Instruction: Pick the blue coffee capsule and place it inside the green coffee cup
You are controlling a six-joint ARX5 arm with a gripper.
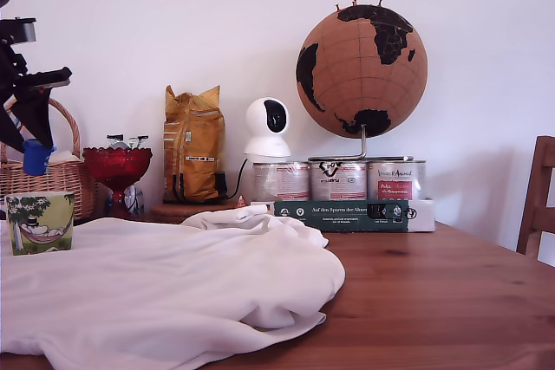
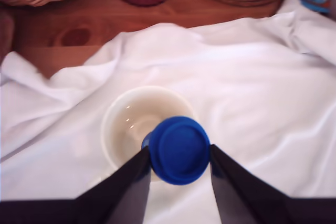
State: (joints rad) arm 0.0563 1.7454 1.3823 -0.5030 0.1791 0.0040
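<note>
The blue coffee capsule (image 2: 179,149) is clamped between my two dark fingers, with my gripper (image 2: 179,162) shut on it. Directly beneath it in the wrist view lies the open mouth of the green coffee cup (image 2: 137,121), its pale inside showing. In the exterior view the capsule (image 1: 36,157) hangs at the far left under the black arm, well above the tree-printed cup (image 1: 40,222), which stands upright on the white cloth. My gripper (image 1: 35,152) shows there only as dark parts around the capsule.
A rumpled white cloth (image 1: 165,288) covers the wooden table's left half. Behind the cup stand a wicker basket (image 1: 52,175), a red glass bowl (image 1: 117,166) and a yellow bag (image 1: 193,146). Tins (image 1: 338,181), a white camera (image 1: 267,127) and a cork globe (image 1: 362,71) sit further right.
</note>
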